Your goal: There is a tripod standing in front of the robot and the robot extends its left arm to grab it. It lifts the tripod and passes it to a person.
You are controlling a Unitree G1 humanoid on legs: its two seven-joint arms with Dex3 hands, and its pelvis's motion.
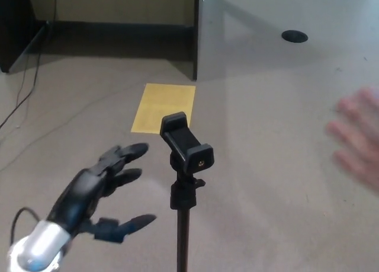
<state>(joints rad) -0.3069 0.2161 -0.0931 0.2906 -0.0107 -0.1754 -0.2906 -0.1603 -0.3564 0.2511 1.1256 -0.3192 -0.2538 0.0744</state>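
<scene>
Black and slim, the tripod (184, 189) stands upright just ahead of me, its pole running out of the frame at six o'clock and its phone clamp (188, 147) tilted toward eleven. My left hand (100, 192) hangs at nine o'clock of the pole, near but not touching, fingers (127, 153) spread wide and thumb apart, holding nothing. My right hand is out of view.

I judge the tripod light but top-weighted, stiff along the pole, and likely to swing if taken low. The clamp looks jointed, so it may turn under pressure; the smooth pole below the knuckle (185, 195) seems the better hold, with fingers and thumb wrapped round it.

Its legs and feet are cut off, so I cannot tell how firmly it stands. At three o'clock a person's hand (358, 138) shows, blurred, its fingers hard to separate. A yellow sheet (163, 108) lies on the floor (266, 183) at twelve o'clock, beyond the clamp.
</scene>
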